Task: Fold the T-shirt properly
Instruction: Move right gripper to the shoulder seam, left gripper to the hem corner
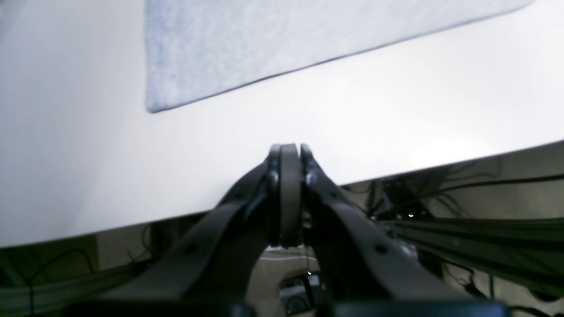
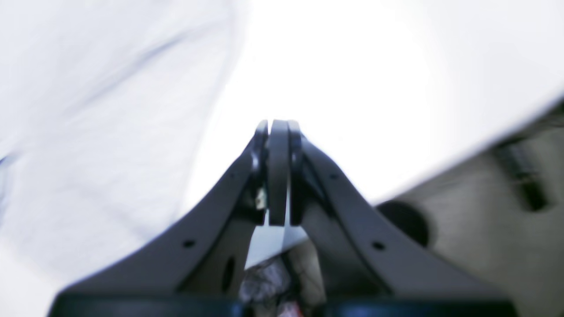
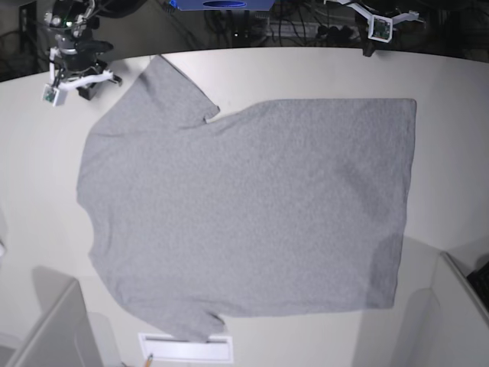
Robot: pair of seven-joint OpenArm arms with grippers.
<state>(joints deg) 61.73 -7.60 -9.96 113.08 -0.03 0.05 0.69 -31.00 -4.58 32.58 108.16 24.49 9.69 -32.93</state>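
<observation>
1. Your T-shirt (image 3: 244,222) lies spread flat, plain grey side up, over the middle of the pale worktop (image 3: 451,183). Its neck end points to the base view's left and its straight hem to the right.
2. One sleeve reaches toward the far edge of the worktop, the other toward the near edge.
3. Your left tool (image 1: 289,152) is closed, its black fingers pressed together with nothing between them. It hovers near the worktop's edge, with a corner of the grey fabric (image 1: 282,39) ahead of it and apart from it.
4. Your right tool (image 2: 278,127) is likewise closed and empty. The blurred picture shows pale fabric (image 2: 97,132) to its left, not touching it.
5. A white strip (image 3: 186,347) lies on the worktop beside the near sleeve.
</observation>
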